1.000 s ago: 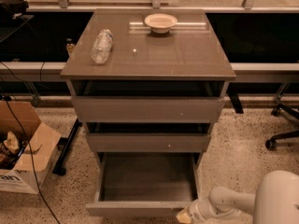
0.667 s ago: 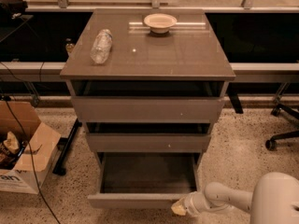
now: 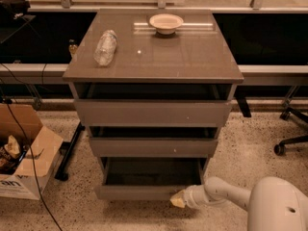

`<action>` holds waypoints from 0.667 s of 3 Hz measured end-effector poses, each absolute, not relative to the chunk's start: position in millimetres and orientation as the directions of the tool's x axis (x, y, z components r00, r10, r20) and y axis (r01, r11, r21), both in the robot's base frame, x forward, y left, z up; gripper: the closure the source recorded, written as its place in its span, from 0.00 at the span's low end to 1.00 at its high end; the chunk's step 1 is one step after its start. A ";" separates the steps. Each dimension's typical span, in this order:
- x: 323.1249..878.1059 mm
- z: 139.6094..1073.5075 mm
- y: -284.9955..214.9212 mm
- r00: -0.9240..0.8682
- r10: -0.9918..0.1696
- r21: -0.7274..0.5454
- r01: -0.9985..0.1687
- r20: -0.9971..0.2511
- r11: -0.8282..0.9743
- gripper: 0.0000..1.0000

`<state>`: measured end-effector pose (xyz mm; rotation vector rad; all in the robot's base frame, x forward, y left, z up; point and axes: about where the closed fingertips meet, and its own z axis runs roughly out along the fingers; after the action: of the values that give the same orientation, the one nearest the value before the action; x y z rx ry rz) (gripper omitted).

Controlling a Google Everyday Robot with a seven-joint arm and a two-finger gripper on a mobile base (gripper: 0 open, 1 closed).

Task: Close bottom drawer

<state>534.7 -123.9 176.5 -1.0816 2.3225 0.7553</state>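
Bottom drawer [image 3: 134, 192]: partly open, box interior showing. Gripper [image 3: 177, 201]: against drawer front at its 4 o'clock corner; grip state cannot be told.

The scene is lit warmly from above. A pale streak of glare is seen across the tabletop [image 3: 192, 57] on either side of the bowl [image 3: 166, 22], and a small bright spot just right of the bottle [image 3: 105, 46]. Deep shadow is held inside the bottom drawer [image 3: 139, 192]. The gripper [image 3: 178, 201], at that drawer front's right end, is brightly lit against the speckled floor [image 3: 250, 143].
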 end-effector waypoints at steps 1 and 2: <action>554.8 175.5 -124.3 -0.572 -0.529 0.278 -0.799 -0.627 0.534 0.82; 575.4 176.8 -125.5 -0.562 -0.521 0.271 -0.803 -0.643 0.531 0.58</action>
<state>575.4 -125.5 176.8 -1.0742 2.2800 0.7628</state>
